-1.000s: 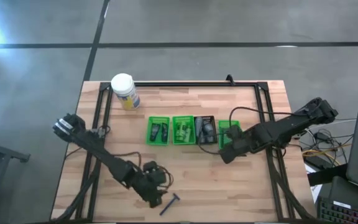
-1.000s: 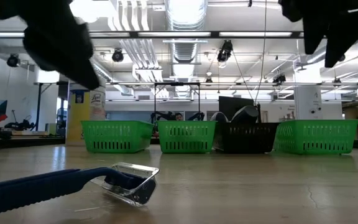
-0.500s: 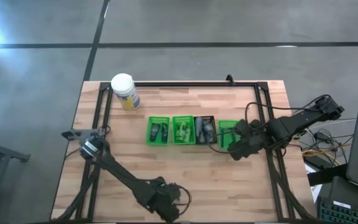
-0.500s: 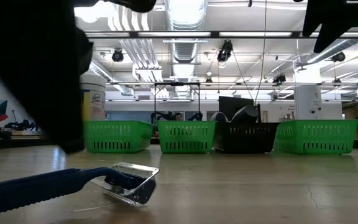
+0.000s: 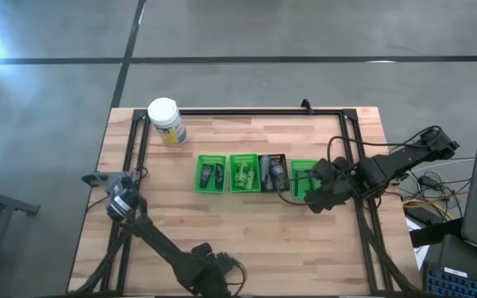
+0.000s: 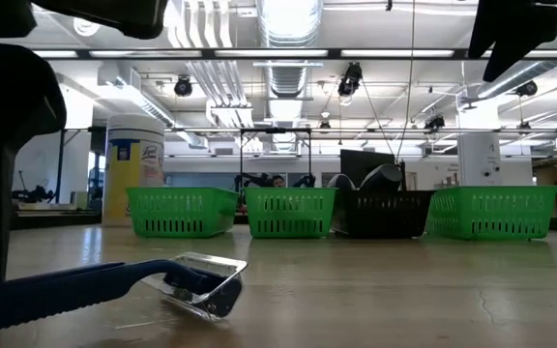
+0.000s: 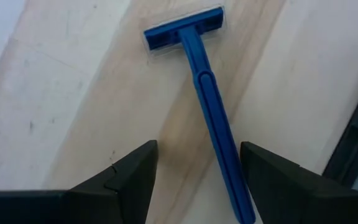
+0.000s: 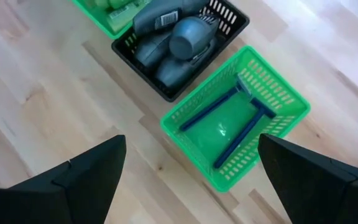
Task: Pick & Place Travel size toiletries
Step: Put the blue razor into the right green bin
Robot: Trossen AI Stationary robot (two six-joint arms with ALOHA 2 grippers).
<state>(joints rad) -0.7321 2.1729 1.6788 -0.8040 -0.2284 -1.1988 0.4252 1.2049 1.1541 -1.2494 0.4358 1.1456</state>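
A blue razor (image 7: 207, 106) lies flat on the wooden table near its front edge. Its head (image 6: 201, 283), under a clear cap, points toward the far side. My left gripper (image 7: 197, 155) hangs open just above it, pointing steeply down with one finger on each side of the handle, touching nothing. In the high view this gripper (image 5: 214, 280) hides the razor. My right gripper (image 8: 191, 149) stands open in the air over the right-hand green bin (image 8: 238, 118), which holds two more blue razors. Grey tubes fill the black bin (image 8: 179, 37).
Several small bins stand in a row mid-table: two green (image 5: 211, 174), (image 5: 243, 174), one black (image 5: 273, 174), one green (image 5: 303, 178). A white yellow-labelled canister (image 5: 166, 121) stands at the far left. Bare wood lies between the bins and the front edge.
My left gripper has swung toward the table's near edge and sunk, tipping more steeply down. It now stands over the razor, which has not moved. My right gripper has risen slightly, shifted toward the right edge and rolled, then held still. Neither gripper's opening has changed.
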